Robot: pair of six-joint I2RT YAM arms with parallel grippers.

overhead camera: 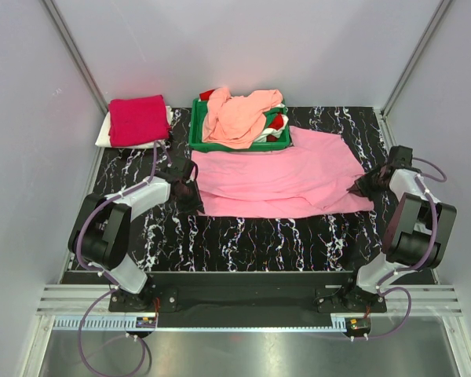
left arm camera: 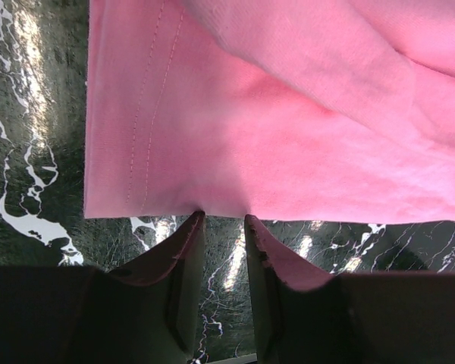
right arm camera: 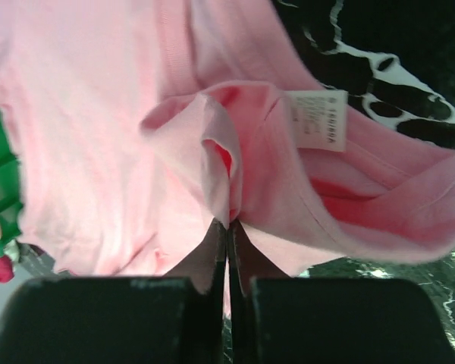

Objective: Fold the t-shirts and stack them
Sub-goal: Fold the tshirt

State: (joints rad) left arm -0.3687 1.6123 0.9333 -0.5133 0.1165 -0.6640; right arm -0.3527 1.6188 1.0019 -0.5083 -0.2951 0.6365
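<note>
A bubblegum pink t-shirt (overhead camera: 282, 177) lies spread and partly folded across the middle of the black marbled table. My left gripper (overhead camera: 190, 196) is at its left hem. In the left wrist view the gripper (left arm camera: 221, 218) is open, its tips touching the edge of the pink hem (left arm camera: 174, 152) with bare table between the fingers. My right gripper (overhead camera: 361, 187) is at the shirt's right end. In the right wrist view it (right arm camera: 227, 222) is shut on a bunched fold of the pink shirt (right arm camera: 91, 136) near the collar and the white neck label (right arm camera: 318, 120).
A green tray (overhead camera: 195, 135) at the back centre holds a crumpled peach-salmon shirt (overhead camera: 235, 118) and a red and white garment (overhead camera: 276, 119). A folded crimson shirt (overhead camera: 137, 119) lies on a folded white one (overhead camera: 104, 135) at the back left. White walls enclose the table.
</note>
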